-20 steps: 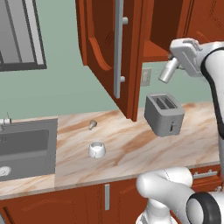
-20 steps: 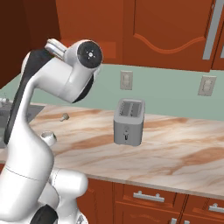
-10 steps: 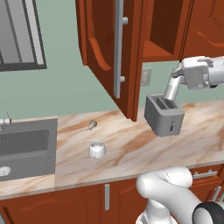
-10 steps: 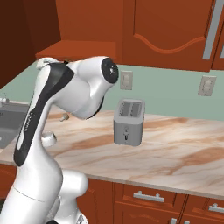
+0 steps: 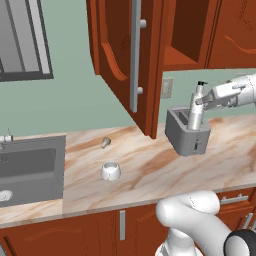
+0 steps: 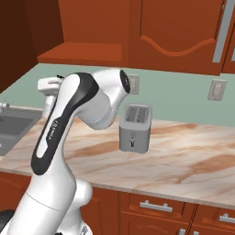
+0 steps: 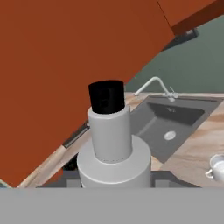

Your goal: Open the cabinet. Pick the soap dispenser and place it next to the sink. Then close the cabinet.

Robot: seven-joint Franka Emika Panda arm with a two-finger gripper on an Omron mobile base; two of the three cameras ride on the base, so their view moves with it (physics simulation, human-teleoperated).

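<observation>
The cabinet [image 5: 131, 60] stands open, its door swung out over the desk [image 5: 145, 167]. The carry step is in hand. The sink [image 5: 30, 167] lies at the desk's far left, well apart from the load. The toaster [image 5: 186, 132] sits off to the right of the load. The pincer [image 5: 200, 102] is clamped on the soap dispenser [image 5: 196, 111], held upright in the air, clear of the cabinet shelf. The next move calls for a leftward transfer past the open door, then a lowering onto bare desk beside the basin, avoiding the white cup [image 5: 110, 171].
</observation>
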